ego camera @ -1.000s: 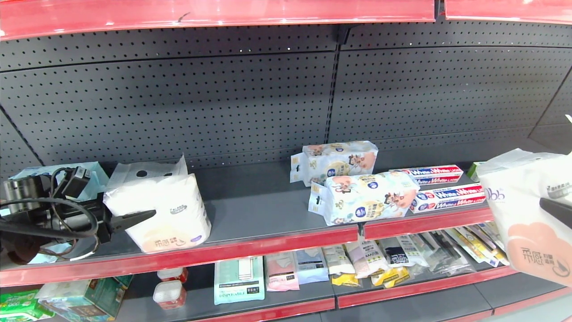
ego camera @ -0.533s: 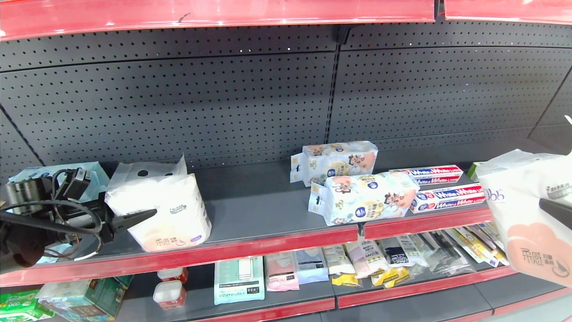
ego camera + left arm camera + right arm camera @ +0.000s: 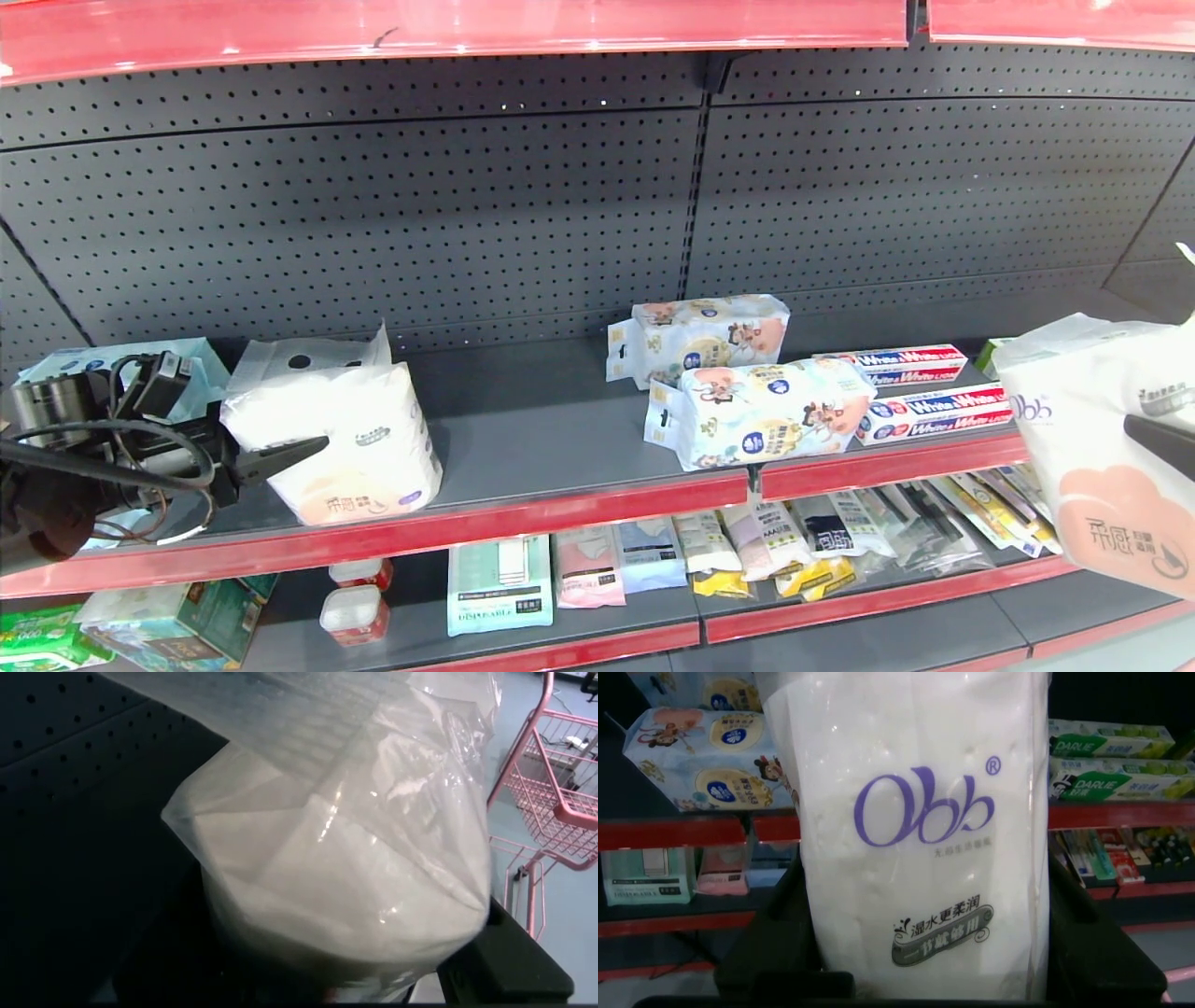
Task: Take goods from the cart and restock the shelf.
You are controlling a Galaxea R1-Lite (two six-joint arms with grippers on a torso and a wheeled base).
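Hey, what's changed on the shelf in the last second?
Hardly anything. The left gripper crept a touch rightward against the left tissue pack, which stayed standing on the shelf. The right gripper kept the right tissue pack held in the air. The wipe packs and toothpaste boxes did not move.

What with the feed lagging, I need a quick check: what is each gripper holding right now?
Left gripper: closed on the white tissue pack standing on the shelf.
Right gripper: closed on a second tissue pack, off the shelf.

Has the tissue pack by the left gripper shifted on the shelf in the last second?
No. The pack sits at the same spot against the red shelf edge.
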